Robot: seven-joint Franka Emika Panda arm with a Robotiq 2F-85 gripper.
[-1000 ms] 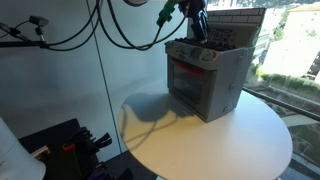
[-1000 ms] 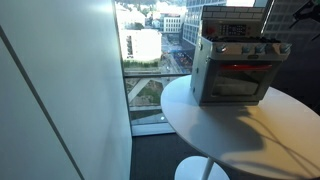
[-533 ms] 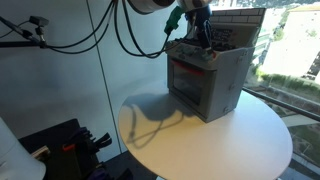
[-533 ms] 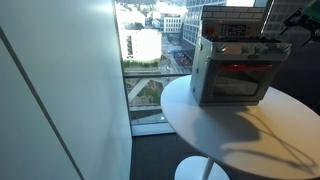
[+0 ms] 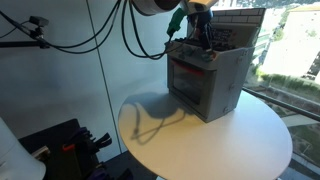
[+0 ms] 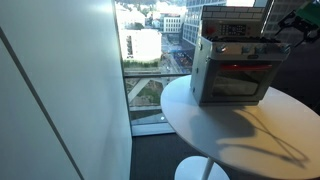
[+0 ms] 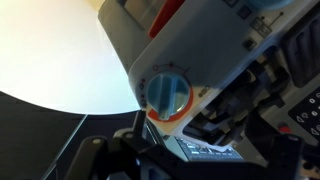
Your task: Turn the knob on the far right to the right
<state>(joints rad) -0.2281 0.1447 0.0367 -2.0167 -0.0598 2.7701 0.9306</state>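
A grey toy oven (image 5: 205,82) with a red door handle stands on a round white table (image 5: 225,140); it also shows in an exterior view (image 6: 235,80). A row of knobs (image 6: 250,50) runs along its top front. In the wrist view one blue knob with an orange ring (image 7: 167,95) is close up on the oven's white panel. My gripper (image 5: 200,35) hangs at the oven's top corner, also seen in an exterior view (image 6: 295,28). In the wrist view its dark fingers (image 7: 190,150) sit apart, just below the knob, not touching it.
A window with a city view lies behind the table (image 6: 150,60). Black cables (image 5: 120,30) hang from the arm. A white wall panel (image 5: 60,90) stands beside the table, with dark equipment (image 5: 80,140) on the floor.
My gripper has come down from above the oven to its top corner beside the knob row. The oven has not moved.
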